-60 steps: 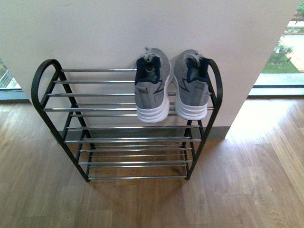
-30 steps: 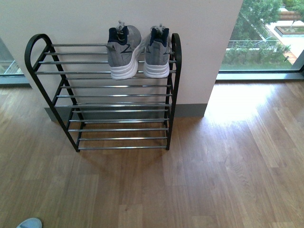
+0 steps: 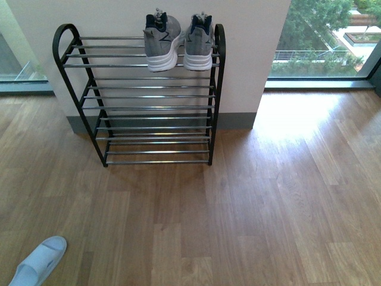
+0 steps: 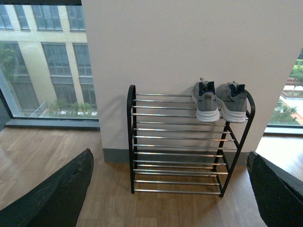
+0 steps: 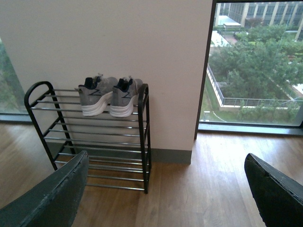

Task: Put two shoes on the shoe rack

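Since both claws gape wide and empty, left claw (image 4: pixel 168 156) and right claw (image 5: pixel 165 155), nothing is in hand. Inner shoe (image 3: pixel 162 40), outer shoe (image 3: pixel 199 39) side by side on top shelf of shoe rack (image 3: pixel 143 107), at its right end by wall. Long axes cross bars, white sole ends toward room. Shoes ahead, well apart from claws; left arm perhaps marginally nearer. Task looks done.

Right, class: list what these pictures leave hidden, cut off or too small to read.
1. The two shoes on the shoe rack: far ends hidden behind their own bodies in every view; side markings too small.
2. The slipper: front view, cut off by the bottom edge.
3. The left gripper and right gripper: wrist views, fingers cut by the bottom edge, bodies unseen.
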Robot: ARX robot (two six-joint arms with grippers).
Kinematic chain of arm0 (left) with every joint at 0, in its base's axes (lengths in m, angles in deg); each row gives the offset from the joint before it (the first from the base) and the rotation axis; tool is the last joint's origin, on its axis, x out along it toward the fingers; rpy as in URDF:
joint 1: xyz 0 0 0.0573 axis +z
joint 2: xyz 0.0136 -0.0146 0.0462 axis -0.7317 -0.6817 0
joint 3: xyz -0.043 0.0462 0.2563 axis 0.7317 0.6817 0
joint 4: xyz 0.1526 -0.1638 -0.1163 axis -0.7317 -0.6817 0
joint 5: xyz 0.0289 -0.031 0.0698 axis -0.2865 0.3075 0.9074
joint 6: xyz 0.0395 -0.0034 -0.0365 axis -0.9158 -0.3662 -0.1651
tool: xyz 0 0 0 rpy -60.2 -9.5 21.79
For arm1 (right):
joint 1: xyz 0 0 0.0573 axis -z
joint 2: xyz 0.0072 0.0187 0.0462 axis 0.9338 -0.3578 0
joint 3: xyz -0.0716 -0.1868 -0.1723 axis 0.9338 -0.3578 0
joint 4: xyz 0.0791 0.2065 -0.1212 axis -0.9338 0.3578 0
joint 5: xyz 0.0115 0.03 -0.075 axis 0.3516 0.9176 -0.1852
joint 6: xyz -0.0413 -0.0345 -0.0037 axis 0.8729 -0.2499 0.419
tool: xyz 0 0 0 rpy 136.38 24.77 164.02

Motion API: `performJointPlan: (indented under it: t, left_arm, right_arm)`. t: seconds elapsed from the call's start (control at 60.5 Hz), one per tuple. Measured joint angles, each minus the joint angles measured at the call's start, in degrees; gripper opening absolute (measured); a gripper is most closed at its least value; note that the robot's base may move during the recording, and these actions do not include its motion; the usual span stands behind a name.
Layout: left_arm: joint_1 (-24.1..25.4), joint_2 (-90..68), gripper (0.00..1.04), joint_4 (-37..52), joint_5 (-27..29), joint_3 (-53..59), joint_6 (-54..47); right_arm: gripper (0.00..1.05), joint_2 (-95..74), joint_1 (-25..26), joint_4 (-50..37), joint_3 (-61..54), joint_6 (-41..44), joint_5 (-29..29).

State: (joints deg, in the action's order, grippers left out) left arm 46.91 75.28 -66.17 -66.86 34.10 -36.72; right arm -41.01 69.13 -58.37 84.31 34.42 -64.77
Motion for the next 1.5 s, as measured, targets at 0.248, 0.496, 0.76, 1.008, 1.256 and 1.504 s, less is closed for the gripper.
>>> performJointPlan:
  t: [0.248, 0.496, 0.76, 1.008, 1.256, 1.504]
  left_arm:
    - [0.02, 0.0, 0.95, 0.0, -0.07, 0.0, 0.0]
    - [0.02, 0.0, 0.95, 0.0, -0.04, 0.0, 0.0]
    - [0.02, 0.0, 0.95, -0.02, 0.0, 0.0, 0.0]
    - [0.02, 0.0, 0.95, -0.02, -0.02, 0.0, 0.0]
    - [0.0, 0.0, 0.95, 0.0, -0.02, 0.0, 0.0]
    - [0.0, 0.0, 0.95, 0.0, 0.04, 0.0, 0.02]
  right_arm:
    - [0.95, 0.0, 0.0, 0.0, 0.0, 0.0, -0.17]
    - [0.95, 0.07, 0.0, 0.0, 0.0, 0.0, -0.13]
    - [0.95, 0.0, 0.0, 0.2, 0.0, 0.0, 0.09]
    - [0.95, 0.11, 0.0, 0.22, 0.0, 0.0, -0.02]
    - [0.95, 0.07, 0.0, 0.22, 0.0, 0.0, -0.02]
    - [0.95, 0.07, 0.0, 0.24, 0.0, 0.0, 0.13]
